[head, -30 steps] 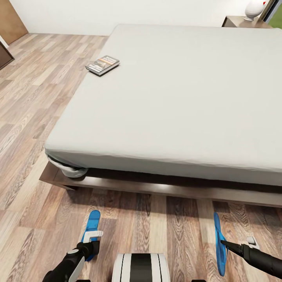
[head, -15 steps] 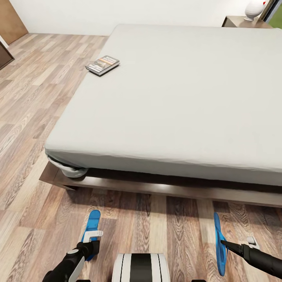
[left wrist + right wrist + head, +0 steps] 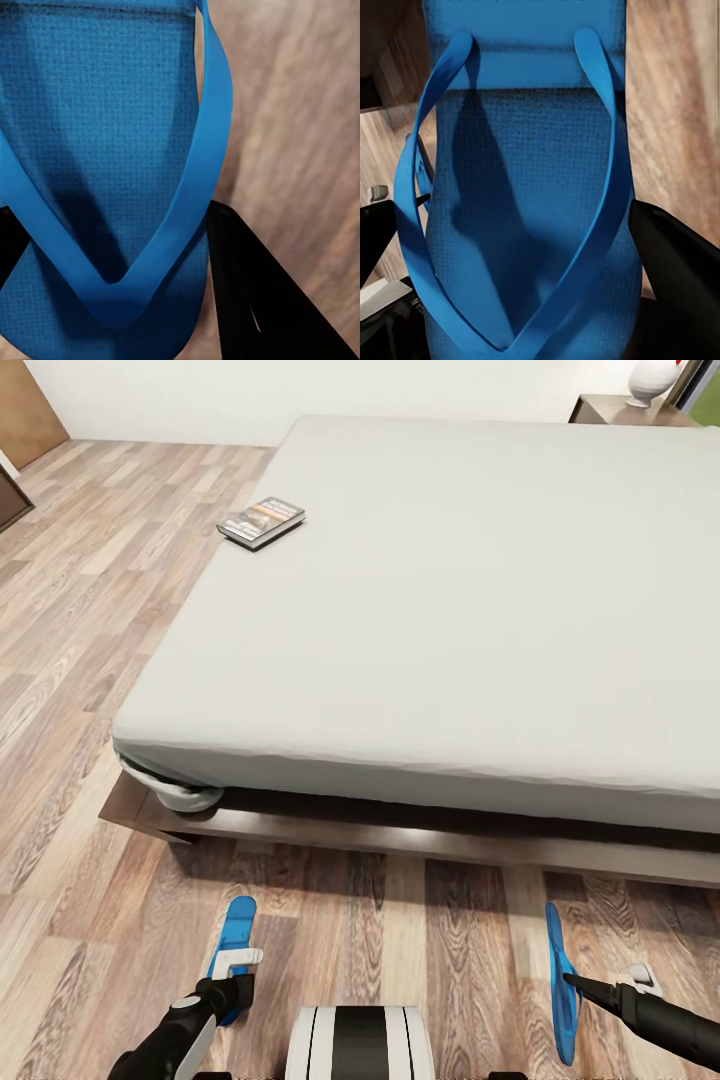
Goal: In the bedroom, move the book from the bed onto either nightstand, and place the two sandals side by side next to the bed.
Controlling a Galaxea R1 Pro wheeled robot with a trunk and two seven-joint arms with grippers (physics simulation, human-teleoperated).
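One bed (image 3: 450, 610) lies ahead of both your grippers. Two sandals: left gripper (image 3: 232, 988) holds one sandal (image 3: 232, 945) between its jaws, right gripper (image 3: 575, 984) clamps the other (image 3: 560, 1000). One book (image 3: 262, 523) rests on the mattress, well beyond the left jaws.

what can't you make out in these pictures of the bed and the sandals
- Book: head view, title lettering too small to read.
- Nightstand: head view, cut off by the top edge; drawers unseen.
- Right sandal: head view, seen edge-on.
- Left sandal: left wrist view, too close; ends cropped.
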